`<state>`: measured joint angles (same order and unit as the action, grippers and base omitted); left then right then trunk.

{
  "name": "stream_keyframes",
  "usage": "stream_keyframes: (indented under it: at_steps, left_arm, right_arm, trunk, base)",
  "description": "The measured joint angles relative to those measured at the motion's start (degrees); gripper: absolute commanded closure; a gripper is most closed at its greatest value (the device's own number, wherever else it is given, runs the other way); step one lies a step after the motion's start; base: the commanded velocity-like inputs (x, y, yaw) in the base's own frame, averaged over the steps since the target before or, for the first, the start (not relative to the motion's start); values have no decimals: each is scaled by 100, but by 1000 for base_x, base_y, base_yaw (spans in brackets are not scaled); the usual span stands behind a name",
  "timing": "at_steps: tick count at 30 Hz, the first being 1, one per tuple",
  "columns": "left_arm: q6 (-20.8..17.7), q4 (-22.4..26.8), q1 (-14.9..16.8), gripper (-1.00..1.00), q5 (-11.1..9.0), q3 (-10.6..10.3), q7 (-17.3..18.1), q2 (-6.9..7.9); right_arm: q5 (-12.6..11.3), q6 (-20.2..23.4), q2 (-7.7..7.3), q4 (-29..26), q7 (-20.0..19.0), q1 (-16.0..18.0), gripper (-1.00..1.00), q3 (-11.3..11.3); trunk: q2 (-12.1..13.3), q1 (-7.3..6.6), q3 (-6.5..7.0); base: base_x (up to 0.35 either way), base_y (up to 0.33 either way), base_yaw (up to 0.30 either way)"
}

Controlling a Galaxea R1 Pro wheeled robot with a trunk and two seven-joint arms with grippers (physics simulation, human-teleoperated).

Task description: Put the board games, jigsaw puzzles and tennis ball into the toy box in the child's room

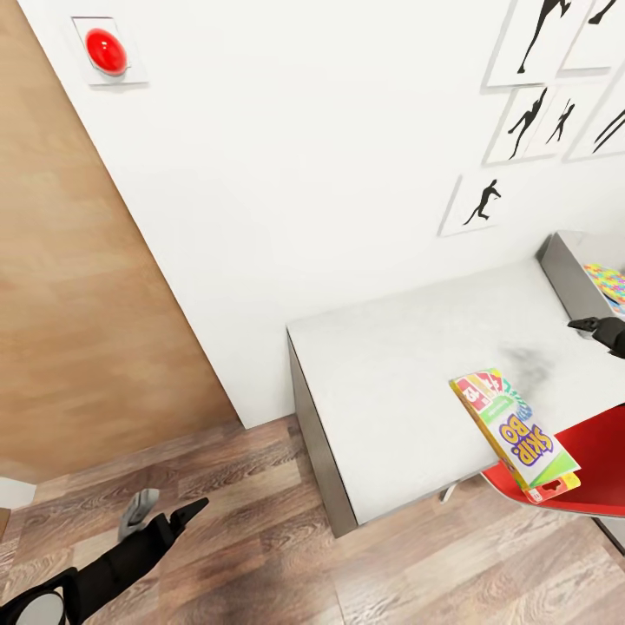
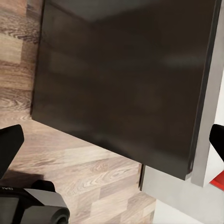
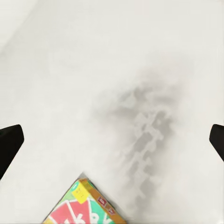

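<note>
- Pale grey-white, the bench [image 1: 391, 382] is running from the middle of the head view to its right edge, its dark side panel facing the wood-plank floor [image 1: 243, 538].
- Hanging partly over the bench's near edge, above the red chair [image 1: 599, 469], the green "Skip-Bo" board game [image 1: 514, 434] is lying flat; the right wrist view is catching just one corner of it [image 3: 86, 205].
- At the right border, the light-grey toy box [image 1: 564, 278] is being cut off, with a slice of a jigsaw puzzle [image 1: 608, 285] showing inside it.
- Also clipped by that border, the right hand [image 1: 599, 330] is hovering over the bench beside the toy box; its dark fingertips [image 3: 9, 140] are sitting at opposite edges of the wrist view, spread wide and holding nothing.
- Low over the floor at the lower left, the left hand [image 1: 165, 512] is pointing toward the bench's dark panel [image 2: 126, 79]; its fingertips [image 2: 9, 144] are likewise set far apart and empty.
- Black silhouette pictures [image 1: 538, 113] are hanging on the white wall, some cropped.
</note>
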<state>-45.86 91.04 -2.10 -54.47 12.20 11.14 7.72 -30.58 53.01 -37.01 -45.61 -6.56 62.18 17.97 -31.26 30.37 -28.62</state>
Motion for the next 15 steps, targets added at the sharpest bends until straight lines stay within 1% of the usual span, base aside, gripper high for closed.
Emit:
stream_keyframes:
  at_steps: [1,2,4,5,7,8,10,11,12,15]
  left_arm:
    - [0,0,1,-100,1,1,-1,-3]
    - [0,0,1,-100,1,1,-1,-3]
    - [-3,-1,4,-100,-1,11,2,-8]
    - [-3,-1,4,-100,0,11,2,-8]
    - [-6,-2,5,-100,-2,21,1,-11]
    - [-6,-2,5,-100,-2,21,1,-11]
    - [-8,-2,6,-100,-5,29,3,-13]
    - [-8,-2,6,-100,-5,29,3,-13]
    - [-8,-2,6,-100,-7,32,3,-15]
    - [-10,-3,7,-100,-4,42,1,-20]
  right_arm:
    - [-35,64,-9,-183,-11,-105,-100,26]
    - [-36,66,-9,-190,-12,-109,-100,27]
    - [-128,212,-26,-484,-29,-305,-100,67]
    - [-130,215,-26,-489,-29,-308,-100,67]
    - [-257,403,-39,-697,-38,-448,-100,96]
    - [-258,407,-39,-701,-38,-451,-100,97]
    - [-394,594,-47,-837,-47,-544,-100,116]
    - [-395,597,-47,-839,-47,-545,-100,117]
    - [-464,665,-51,-888,-51,-579,-100,124]
    - [-639,672,-60,-987,-59,-697,-100,138]
  trunk:
    - [0,0,0]
    - [0,0,0]
    - [0,0,0]
    - [0,0,0]
    - [0,0,0]
    - [0,0,0]
    - [0,0,0]
    - [0,0,0]
    - [0,0,0]
    - [0,0,0]
  base:
    - [0,0,0]
    - [0,0,0]
    - [0,0,0]
    - [0,0,0]
    - [0,0,0]
    - [0,0,0]
    - [0,0,0]
    - [0,0,0]
    - [0,0,-9]
    - [0,0,-42]
